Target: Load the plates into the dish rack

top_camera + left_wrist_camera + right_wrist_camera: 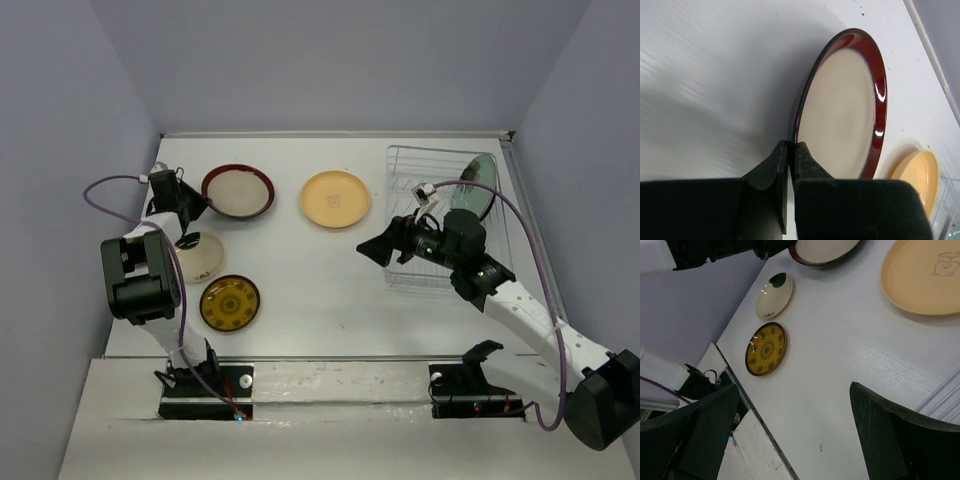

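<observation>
The left pincer (789, 146) is clenched on the near rim of a beige round plate with a dark red rim (842, 110), at the far left of the white surface (300, 270). The right pincer (795, 440) hangs released, jaws wide, just left of the white wire dish rack (430, 150). There are five plates and one rack. A pale teal plate (482, 185) stands in the rack, partly hidden by the right arm. A peach-orange plate (335, 198) lies flat mid-surface and is cut off in the right wrist view. The left arm partly covers a small black-and-cream plate (205, 258). Beside that plate lies a small amber-yellow patterned plate (229, 302).
</observation>
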